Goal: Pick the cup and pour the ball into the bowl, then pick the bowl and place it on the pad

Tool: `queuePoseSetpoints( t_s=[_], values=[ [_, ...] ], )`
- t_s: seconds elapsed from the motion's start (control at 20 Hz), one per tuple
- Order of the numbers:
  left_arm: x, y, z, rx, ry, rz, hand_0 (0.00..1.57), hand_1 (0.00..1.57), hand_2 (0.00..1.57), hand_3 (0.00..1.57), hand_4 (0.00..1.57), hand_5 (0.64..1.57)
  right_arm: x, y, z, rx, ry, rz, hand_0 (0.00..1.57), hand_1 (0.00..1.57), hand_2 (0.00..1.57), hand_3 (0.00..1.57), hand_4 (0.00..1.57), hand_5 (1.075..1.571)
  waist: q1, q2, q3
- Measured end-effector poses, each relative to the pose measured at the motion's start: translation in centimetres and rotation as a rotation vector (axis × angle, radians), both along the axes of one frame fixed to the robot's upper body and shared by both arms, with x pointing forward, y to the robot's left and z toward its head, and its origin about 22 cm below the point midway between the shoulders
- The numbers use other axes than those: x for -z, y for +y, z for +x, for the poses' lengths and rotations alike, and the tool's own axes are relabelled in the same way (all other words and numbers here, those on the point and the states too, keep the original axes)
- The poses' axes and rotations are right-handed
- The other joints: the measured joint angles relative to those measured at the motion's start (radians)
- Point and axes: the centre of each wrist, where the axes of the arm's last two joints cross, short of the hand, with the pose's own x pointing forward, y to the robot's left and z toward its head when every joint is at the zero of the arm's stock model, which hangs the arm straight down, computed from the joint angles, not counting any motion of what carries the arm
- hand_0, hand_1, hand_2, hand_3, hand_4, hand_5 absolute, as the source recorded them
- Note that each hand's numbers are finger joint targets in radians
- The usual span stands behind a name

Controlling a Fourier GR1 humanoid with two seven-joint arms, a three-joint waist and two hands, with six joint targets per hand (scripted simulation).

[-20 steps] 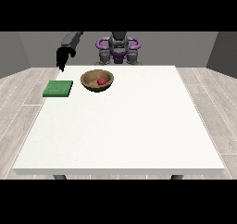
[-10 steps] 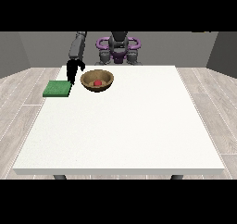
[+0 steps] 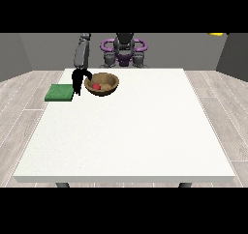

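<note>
Since the earlier frame, the hand at the view's left (image 3: 77, 79) has been lowered to the white table (image 3: 131, 131), between the green pad (image 3: 59, 93) and the wooden bowl (image 3: 107, 86). Whether its fingers are open or curled cannot be told. A red ball (image 3: 96, 86) is seen inside the bowl, just beside the hand.

Hand (image 3: 77, 79) fingers too small to tell (bowl (image 3: 102, 83) rim partly hidden).
</note>
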Motion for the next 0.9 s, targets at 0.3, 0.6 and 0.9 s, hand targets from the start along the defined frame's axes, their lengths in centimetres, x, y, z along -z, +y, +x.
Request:
queuePoseSetpoints(
  t_s=[0.3, 0.6, 0.9],
  values=[
    [-0.9, 0.4, -0.9, 0.008, -0.027, 0.008, 0.0, 0.0, 0.0, 0.0, 1.02, 1.536, 0.5, 0.3, 0.1, 0.006, -0.064, -0.01, 0.0, 0.0, 0.0, 0.0, 0.45, 1.547, 0.005, 0.023, -0.018],
    [-1.4, 0.6, -1.2, 0.003, -0.044, 0.005, 0.0, 0.0, 0.0, 0.0, 1.02, 1.541, 0.1, 1.8, 1.4, 0.008, -0.088, -0.018, 0.0, 0.0, 0.0, 0.0, 0.47, 1.549, -0.001, 0.034, -0.0167],
    [-1.9, 1.6, -1.9, 0.022, -0.073, 0.007, 0.0, 0.0, 0.0, 0.0, 1.02, 1.533, 0.1, 2.3, 1.6, 0.076, -0.089, -0.042, 1.48, 1.48, 1.57, 0.45, 0.62, 1.491, 0.021, 0.052, -0.0248]
  ],
)
